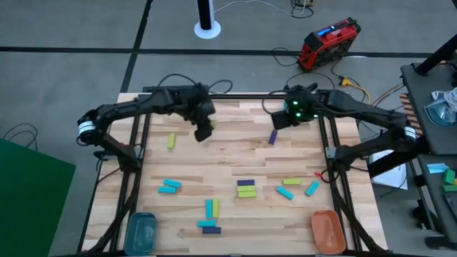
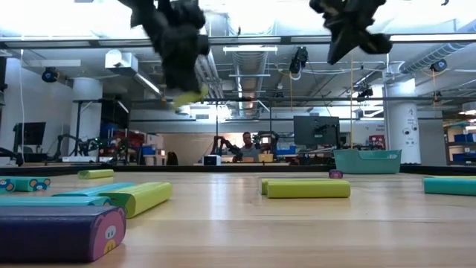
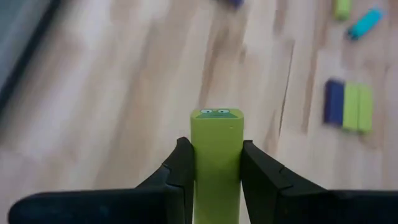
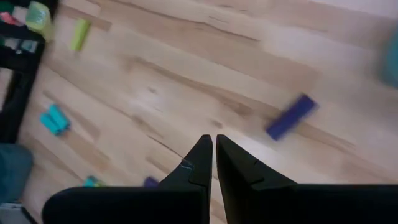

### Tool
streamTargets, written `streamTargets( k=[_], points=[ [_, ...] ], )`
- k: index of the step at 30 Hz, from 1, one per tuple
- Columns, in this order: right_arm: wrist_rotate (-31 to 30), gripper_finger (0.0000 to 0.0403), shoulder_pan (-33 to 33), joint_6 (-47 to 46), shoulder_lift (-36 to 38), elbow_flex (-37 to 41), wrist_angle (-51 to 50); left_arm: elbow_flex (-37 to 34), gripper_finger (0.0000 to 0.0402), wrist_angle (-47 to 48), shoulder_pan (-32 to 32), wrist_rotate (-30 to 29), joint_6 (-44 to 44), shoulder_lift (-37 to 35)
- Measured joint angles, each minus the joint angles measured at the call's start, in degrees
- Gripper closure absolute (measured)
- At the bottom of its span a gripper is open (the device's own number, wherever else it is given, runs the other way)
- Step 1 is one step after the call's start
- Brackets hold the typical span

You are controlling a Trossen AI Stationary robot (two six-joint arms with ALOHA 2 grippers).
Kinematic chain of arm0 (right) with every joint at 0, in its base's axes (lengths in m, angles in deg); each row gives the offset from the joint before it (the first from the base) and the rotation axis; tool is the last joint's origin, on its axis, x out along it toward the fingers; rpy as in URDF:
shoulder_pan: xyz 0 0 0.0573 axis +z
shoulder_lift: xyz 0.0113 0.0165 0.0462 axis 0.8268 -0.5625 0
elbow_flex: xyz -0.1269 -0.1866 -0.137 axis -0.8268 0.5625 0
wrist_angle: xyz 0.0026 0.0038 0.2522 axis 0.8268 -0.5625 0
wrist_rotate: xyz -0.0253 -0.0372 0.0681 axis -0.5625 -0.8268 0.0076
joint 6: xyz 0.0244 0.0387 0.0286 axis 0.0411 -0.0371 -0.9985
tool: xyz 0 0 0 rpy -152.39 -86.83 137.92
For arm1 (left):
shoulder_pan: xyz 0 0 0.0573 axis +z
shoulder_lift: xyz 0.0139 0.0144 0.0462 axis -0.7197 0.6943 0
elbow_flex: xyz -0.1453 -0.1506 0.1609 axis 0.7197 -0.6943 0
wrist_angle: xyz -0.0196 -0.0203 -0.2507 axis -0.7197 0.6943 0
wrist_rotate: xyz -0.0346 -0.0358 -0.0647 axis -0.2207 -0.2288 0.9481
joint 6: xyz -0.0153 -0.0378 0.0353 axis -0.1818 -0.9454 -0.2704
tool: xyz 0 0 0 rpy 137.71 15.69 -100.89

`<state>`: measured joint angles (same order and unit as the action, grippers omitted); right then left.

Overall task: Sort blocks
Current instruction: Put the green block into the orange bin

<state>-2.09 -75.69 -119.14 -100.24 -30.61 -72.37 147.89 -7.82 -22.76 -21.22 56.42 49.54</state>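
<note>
pale wood planks make up the bench (image 1: 235,153), with a grey floor around it and a wide workshop hall behind. the left pincer (image 1: 203,133) hangs above the far half of the bench, its fingers (image 3: 180,165) clamped on the sides of a yellow-green block (image 3: 217,162). only the left wrist view shows that grip and the small face printed on the block's end; from overhead the block is hidden under the pincer, and the low view gives just a yellow tip. the right pincer (image 4: 213,149) is raised near the far right corner, fingers pressed together on nothing, a purple block (image 1: 273,137) just beside it on the wood. more blocks (image 1: 247,188) lie scattered over the near half. a teal bowl (image 1: 141,232) sits at the near left corner, an orange bowl (image 1: 328,228) at the near right.
</note>
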Motion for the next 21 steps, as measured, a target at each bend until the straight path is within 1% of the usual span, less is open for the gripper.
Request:
streamTargets(
  k=[5, 9, 12, 16, 21],
  points=[
    [2.6, 0.0377, 0.0, 0.2, -5.1, 0.0, 10.4, 6.8, 0.033, 0.4, -3.2, -8.2, 5.0, 2.3],
    [6.2, 0.0341, 0.0, -0.8, -7.9, 0.0, 19.1, 9.4, 0.033, -0.5, -5.7, -11.5, 6.1, 3.5],
    [8.0, 0.0302, 0.0, -0.9, -9.6, 0.0, 24.2, 9.4, 0.033, -2.1, -7.3, -11.7, 6.1, 4.1],
    [10.3, 0.025, 0.0, -2.1, -11.4, -0.3, 28.6, 9.4, 0.033, -3.3, -8.7, -12.1, 5.1, 4.4],
    [12.0, 0.0196, 0.1, -2.6, -13.7, -2.3, 30.5, 9.4, 0.033, -5.0, -9.9, -12.1, 2.1, 5.8]
  ],
)
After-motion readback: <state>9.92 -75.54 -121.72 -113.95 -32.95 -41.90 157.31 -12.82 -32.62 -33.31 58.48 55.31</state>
